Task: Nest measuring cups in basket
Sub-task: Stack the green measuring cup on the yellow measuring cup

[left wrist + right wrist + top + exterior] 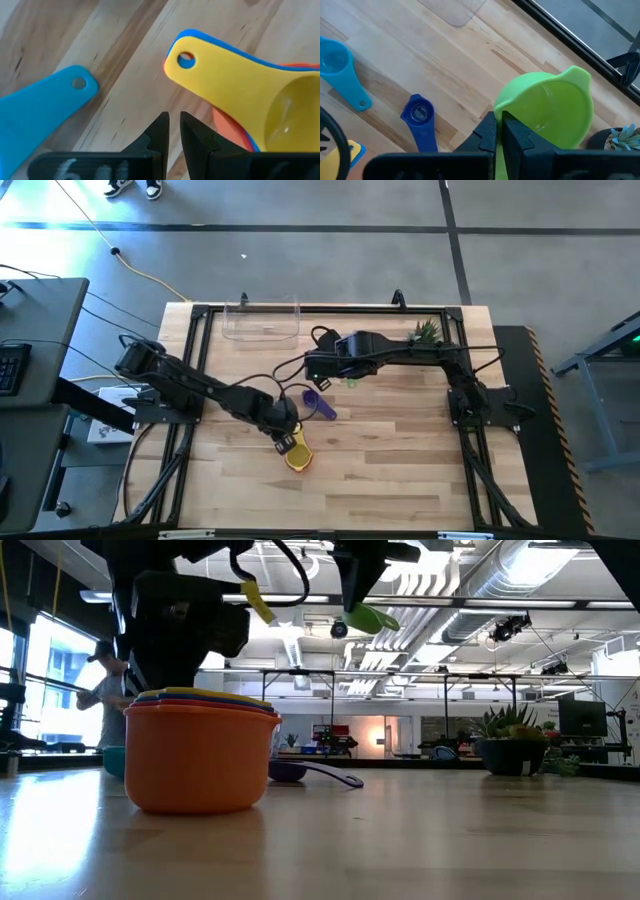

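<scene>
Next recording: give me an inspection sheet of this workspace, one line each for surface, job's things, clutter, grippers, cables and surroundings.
Surface: wooden table, black frame.
Job's things: clear basket at the far edge, no cup seen inside; nested stack with yellow cup on top; teal cup, purple cup loose on the table; green cup held aloft.
Clutter: potted plant.
Grippers: left gripper near-closed, empty, at the stack's handles; right gripper shut on green cup.
Cables: black cables along arms; floor cord.
Surroundings: person behind.

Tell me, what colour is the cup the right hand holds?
Bright green cup, clearest in the right wrist view.
</scene>
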